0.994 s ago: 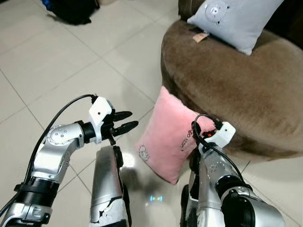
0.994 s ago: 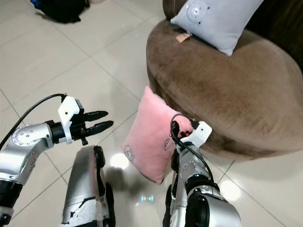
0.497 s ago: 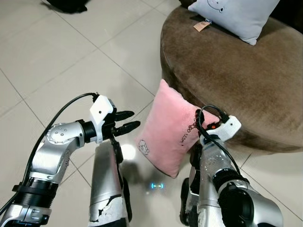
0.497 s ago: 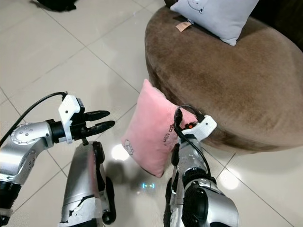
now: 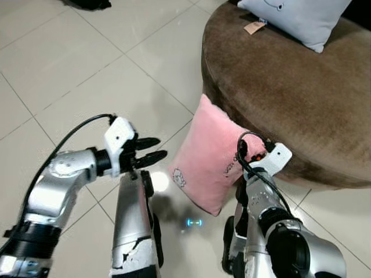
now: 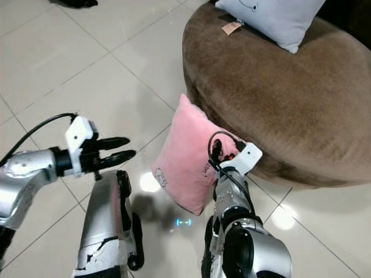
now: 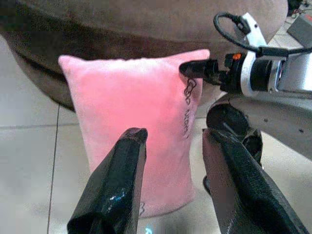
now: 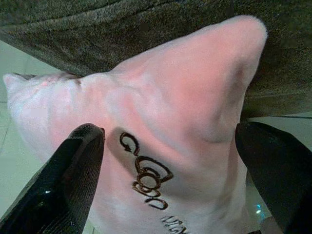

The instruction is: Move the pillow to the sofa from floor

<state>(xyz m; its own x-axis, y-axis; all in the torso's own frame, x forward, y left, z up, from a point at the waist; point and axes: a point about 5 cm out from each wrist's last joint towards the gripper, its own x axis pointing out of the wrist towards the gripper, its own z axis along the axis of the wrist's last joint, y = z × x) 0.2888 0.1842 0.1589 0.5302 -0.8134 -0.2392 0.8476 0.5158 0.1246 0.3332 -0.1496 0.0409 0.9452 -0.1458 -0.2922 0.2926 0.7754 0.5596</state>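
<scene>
Right gripper point(image 8: 165, 146) spread wide around one upper corner of soft pink square pillow point(image 5: 211, 159), standing on pale tiled floor point(image 5: 75, 69), leaning against round brown velvet sofa point(image 5: 301, 98). Left gripper point(image 7: 170, 146) parted, empty, left of pillow, apart from it. Wrist view reveals dark embroidered lettering. Open floor left and far.

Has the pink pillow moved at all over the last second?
No. The pink pillow has not shifted: its top corner is at the same place against the brown sofa's side as before, with the right gripper against it.
</scene>
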